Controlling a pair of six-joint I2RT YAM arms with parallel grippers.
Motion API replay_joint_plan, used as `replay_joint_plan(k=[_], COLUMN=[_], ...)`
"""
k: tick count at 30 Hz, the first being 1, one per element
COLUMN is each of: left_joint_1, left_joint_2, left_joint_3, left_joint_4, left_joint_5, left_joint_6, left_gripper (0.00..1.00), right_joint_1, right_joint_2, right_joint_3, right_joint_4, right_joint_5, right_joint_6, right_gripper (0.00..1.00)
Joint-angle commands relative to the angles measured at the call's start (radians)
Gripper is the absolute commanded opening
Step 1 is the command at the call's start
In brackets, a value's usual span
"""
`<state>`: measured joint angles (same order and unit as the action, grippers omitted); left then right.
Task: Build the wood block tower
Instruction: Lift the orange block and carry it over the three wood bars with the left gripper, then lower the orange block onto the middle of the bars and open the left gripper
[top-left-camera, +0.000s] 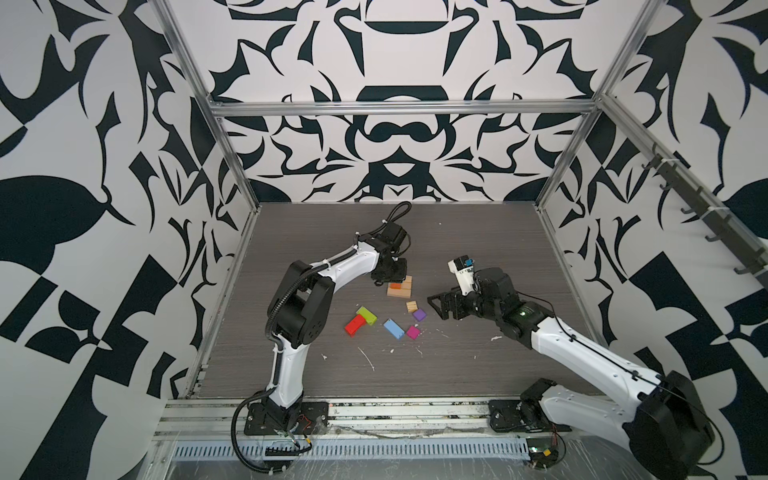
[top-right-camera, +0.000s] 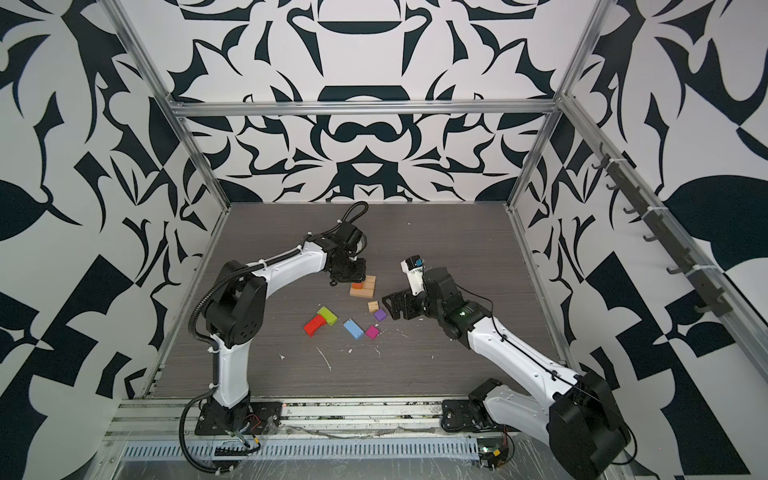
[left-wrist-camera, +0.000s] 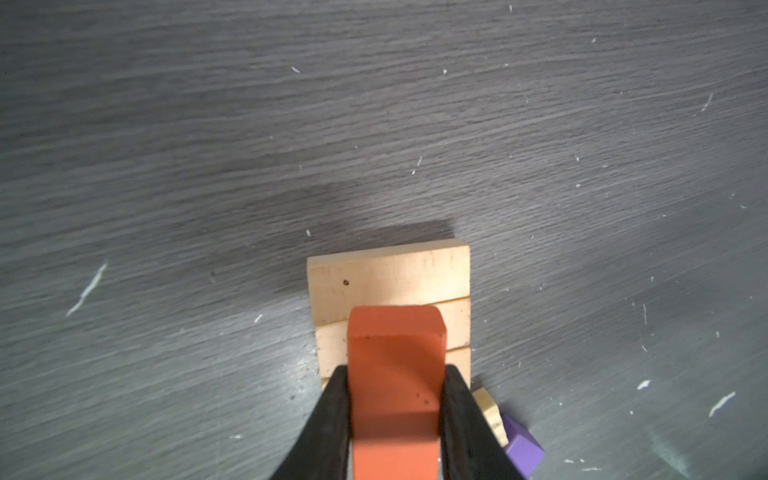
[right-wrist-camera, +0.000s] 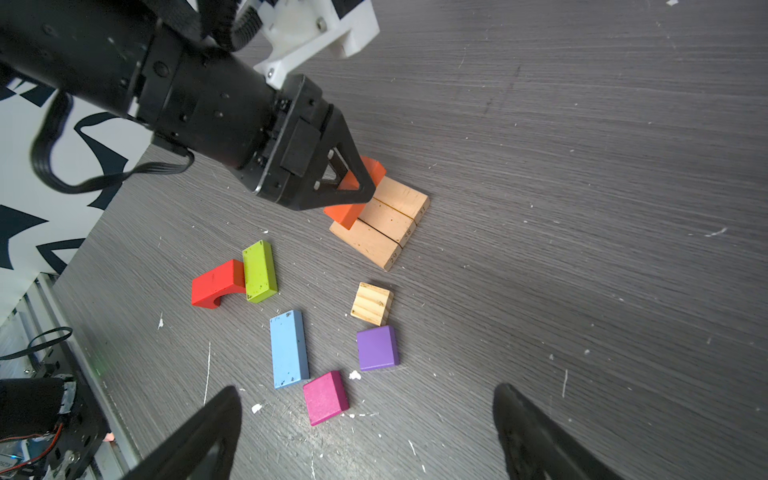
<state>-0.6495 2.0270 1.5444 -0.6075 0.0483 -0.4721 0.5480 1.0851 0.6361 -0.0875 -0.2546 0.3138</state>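
L tool (left-wrist-camera: 395, 372) clamps orange blk (left-wrist-camera: 395, 332), tan base (left-wrist-camera: 386, 270)

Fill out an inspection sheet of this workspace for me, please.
Surface: grey wood-grain table, scuffed.
Job's things: three tan oblongs laid side by side; orange block above them, contact unclear; red block touching lime-green block; blue block, magenta cube, purple cube, tan cube loose.
Clutter: white flecks scattered.
Tools: left tool shut on orange block; right tool open, empty.
Cables: black loop over left wrist; hose at left base.
Surroundings: patterned walls, aluminium frame, hook rail.
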Motion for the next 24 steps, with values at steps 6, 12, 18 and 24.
replay_joint_plan(k=[6,12,18,24], left_joint_1=[-0.004,-0.004,-0.004,-0.004], left_joint_2=[0.043,0.054,0.059,0.065], left_joint_3=[0.028,0.035,0.033,0.034], left_joint_4=[-0.028,-0.03,-0.029,-0.029], left_joint_5=[-0.016,-0.012,-0.014,-0.017], left_joint_6=[-0.019,-0.035,-0.039,-0.04], left_gripper=[0.3,0.3,0.3,0.3], right_joint_1=[0.01,0.01,0.01,0.011], right_joint_2=[-0.01,-0.014,-0.014,-0.013], right_joint_3=[0.008,0.006,0.007,0.008], right_joint_4=[0.021,0.014,0.013,0.011], right_joint_5=[0.002,0.009,0.009,0.009], right_joint_6=[-0.011,-0.012,-0.011,-0.012], right_gripper=[0.97,0.97,0.97,0.97])
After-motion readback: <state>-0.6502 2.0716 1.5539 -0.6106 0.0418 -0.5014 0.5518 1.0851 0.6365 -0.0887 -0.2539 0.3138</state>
